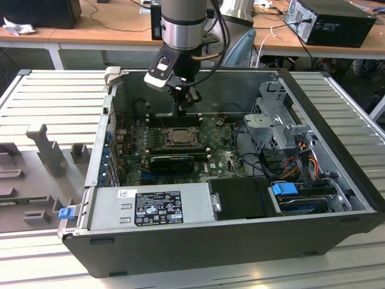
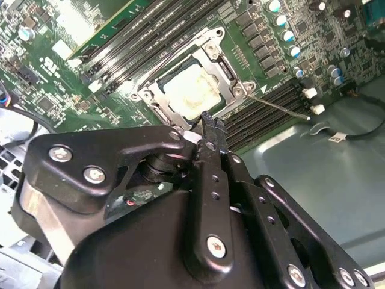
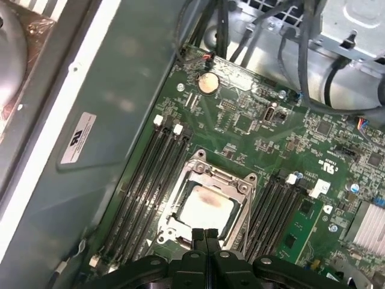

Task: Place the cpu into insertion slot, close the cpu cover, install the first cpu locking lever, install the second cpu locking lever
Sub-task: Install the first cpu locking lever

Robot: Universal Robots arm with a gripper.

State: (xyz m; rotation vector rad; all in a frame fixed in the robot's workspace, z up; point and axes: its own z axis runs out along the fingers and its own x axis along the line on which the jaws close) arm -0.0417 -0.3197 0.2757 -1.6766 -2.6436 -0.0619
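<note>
Silvery cover frame [image 3: 212, 173] lying flat over the socket [image 2: 178, 67], its cut-out window showing the pale chip [image 3: 204, 208] seated inside; a faint brownish smudge marks the chip's face. My gripper [image 3: 205, 233] hangs over one edge of the frame. In both wrist views its two black fingers [image 3: 197, 241] are pressed together tip to tip, with nothing between them. I cannot tell whether the tips touch the frame or hover just clear of it.

In the second wrist view a thin metal lever [image 2: 281, 108] runs out from one corner of the socket and slants across the long black memory slots [image 2: 264, 105] beside it, its free end near the edge of the green circuit board [image 2: 54, 66]. Such slots flank the socket on two opposite sides.

In the exterior view my arm [image 1: 183, 24] comes down from above into the open computer case [image 1: 210, 247], which lies on its side on a ribbed grey tabletop [image 1: 54, 96]. There the gripper sits just above the socket, on the side toward the case's far wall. A labelled grey power supply [image 1: 156, 208] fills the near wall of the case, and a metal drive cage [image 1: 274, 111] stands at the exterior view's right
</note>
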